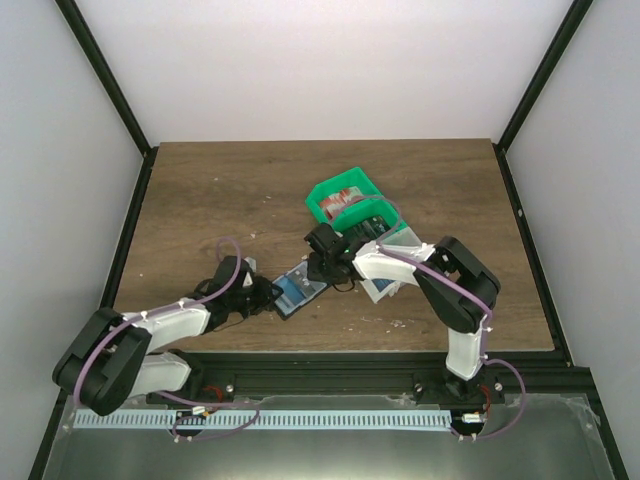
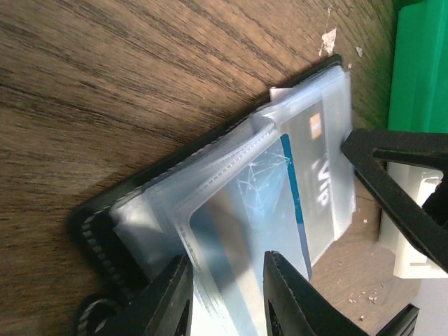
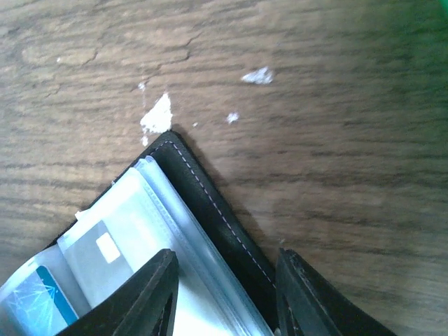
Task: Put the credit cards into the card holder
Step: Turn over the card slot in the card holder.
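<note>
The black card holder [image 1: 300, 291] lies open on the wood between both arms, its clear sleeves fanned out. A blue card [image 2: 259, 189] with pale line markings sits in a front sleeve, its right edge showing bare. Behind it a grey card [image 2: 315, 175] marked VIP rests in another sleeve. My left gripper [image 2: 225, 260] is partly closed at the holder's near end, its fingers over the sleeve and the blue card. My right gripper [image 3: 225, 255] is partly closed at the far end, straddling the stitched black cover [image 3: 210, 203]; one finger [image 2: 381, 164] touches the sleeves' edge.
A green bin [image 1: 345, 196] holding reddish items stands just behind the right gripper, with a white bin [image 2: 413, 231] beside it. White crumbs [image 3: 157, 115] dot the wood near the holder's corner. Black frame rails border the table.
</note>
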You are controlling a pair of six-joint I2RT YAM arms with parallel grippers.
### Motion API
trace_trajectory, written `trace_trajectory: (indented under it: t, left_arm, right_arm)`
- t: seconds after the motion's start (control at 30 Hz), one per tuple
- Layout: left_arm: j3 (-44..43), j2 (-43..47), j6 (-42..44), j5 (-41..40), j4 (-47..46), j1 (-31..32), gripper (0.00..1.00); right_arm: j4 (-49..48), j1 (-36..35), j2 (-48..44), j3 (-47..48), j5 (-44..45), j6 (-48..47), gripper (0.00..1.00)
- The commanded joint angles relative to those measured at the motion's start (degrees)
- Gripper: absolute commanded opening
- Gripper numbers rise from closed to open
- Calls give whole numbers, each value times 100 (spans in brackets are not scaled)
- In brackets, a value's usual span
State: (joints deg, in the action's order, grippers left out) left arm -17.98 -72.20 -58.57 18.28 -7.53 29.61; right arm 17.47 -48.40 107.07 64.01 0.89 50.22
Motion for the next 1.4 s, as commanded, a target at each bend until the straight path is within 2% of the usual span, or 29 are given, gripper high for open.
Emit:
trace_trajectory:
  t: [0.0, 0.2, 0.37, 0.63, 0.83, 0.97, 1.13, 1.37]
  left_arm:
    - [52, 246, -102, 30, 84, 20, 30]
    - [40, 673, -96, 46, 39, 19, 29]
    - [94, 626, -21, 327, -354, 19, 30]
    - [3, -58, 85, 1172, -1286, 19, 39]
    - [-381, -698, 305, 1631, -1741, 19, 47]
    - [-673, -1011, 294, 1683, -1861, 19, 55]
    - [-948, -1319, 134, 1930, -2220, 14, 58]
    - [-1008, -1284, 359, 1789, -1942, 19, 63]
  right_arm:
    - [379, -262, 89, -165, -530, 75, 40]
    - [371, -261, 128, -158, -505, 75, 40]
    - [349, -266, 149, -176, -519, 75, 40]
    - [292, -258, 100, -200, -530, 75, 40]
    - [214, -260, -93, -257, -371, 75, 42]
    - [174, -216, -409, -327, -167, 75, 43]
    - [307, -106, -585, -301, -38, 75, 43]
    - [397, -19, -1271, -328, 475, 75, 47]
